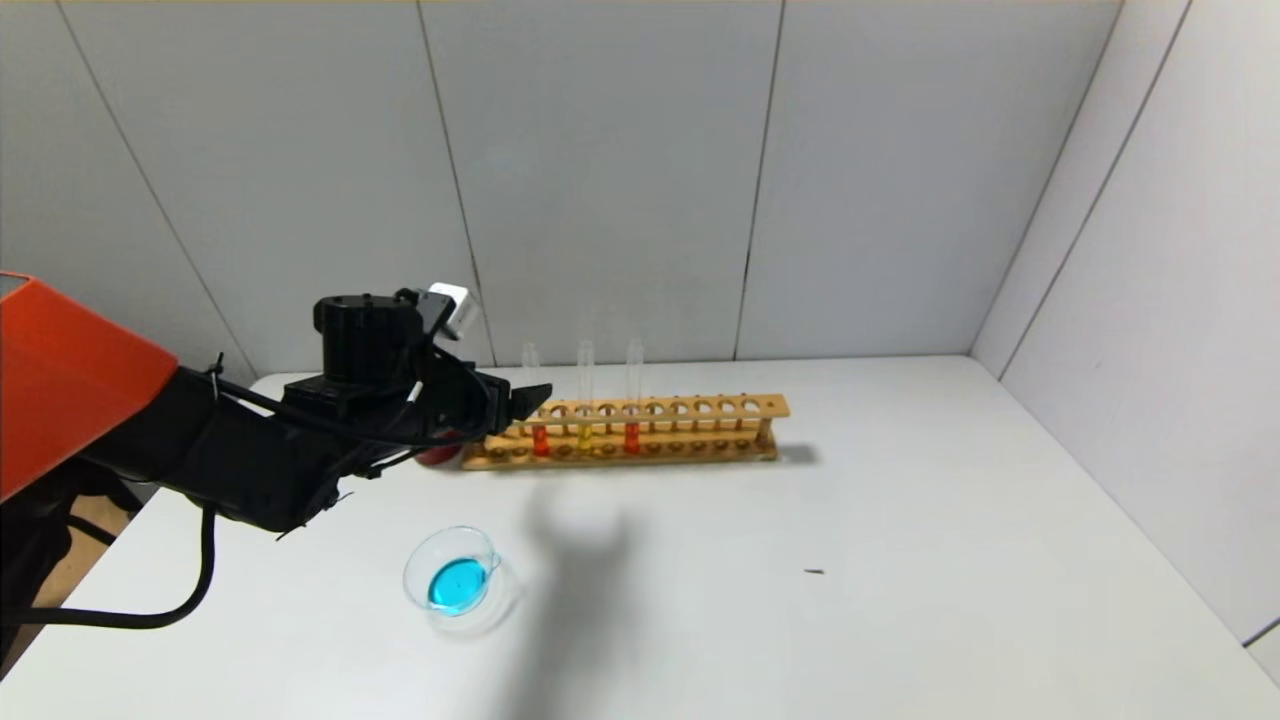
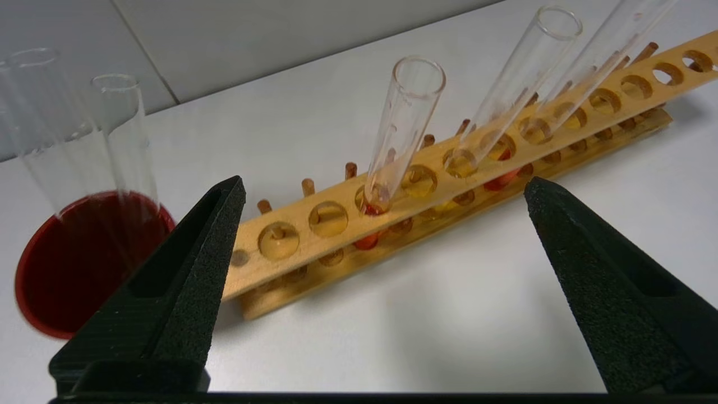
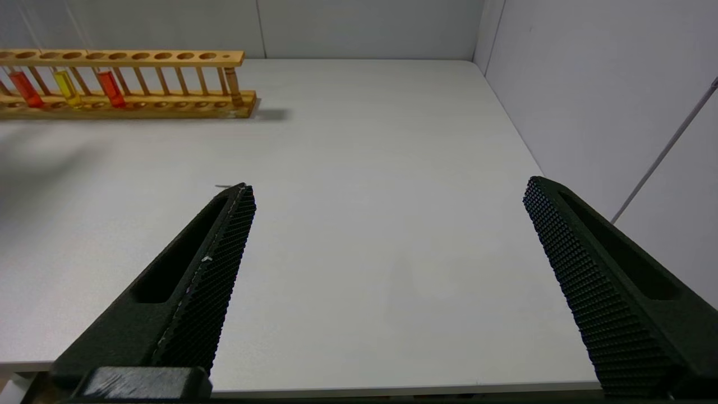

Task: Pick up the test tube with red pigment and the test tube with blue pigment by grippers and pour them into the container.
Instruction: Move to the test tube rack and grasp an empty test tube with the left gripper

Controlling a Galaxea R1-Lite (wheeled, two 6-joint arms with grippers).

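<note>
Head view: left end effector [image 1: 535,395] hovers at the rack's [image 1: 700,432] left end near the surface's [image 1: 900,560] far edge, fingers spread, holding nothing. Container [image 1: 452,578], toward the near left, already holds blue liquid. Blue stage judged done; the test tube with red pigment [image 1: 540,400] stands leftmost in the rack, beside a yellow tube [image 1: 585,400] and a redder tube [image 1: 633,395].

Left wrist view: released fingers [image 2: 190,269] flank the rack; the red tube [image 2: 401,132] leans ahead between them. Emptied tubes [image 2: 120,129] stand in a dark red cup [image 2: 73,264]. Next move, as judged: advance, centre on the glass, close gently.

Right wrist view: right end effector [image 3: 387,191] parked, open, above bare surface near the right edge.
</note>
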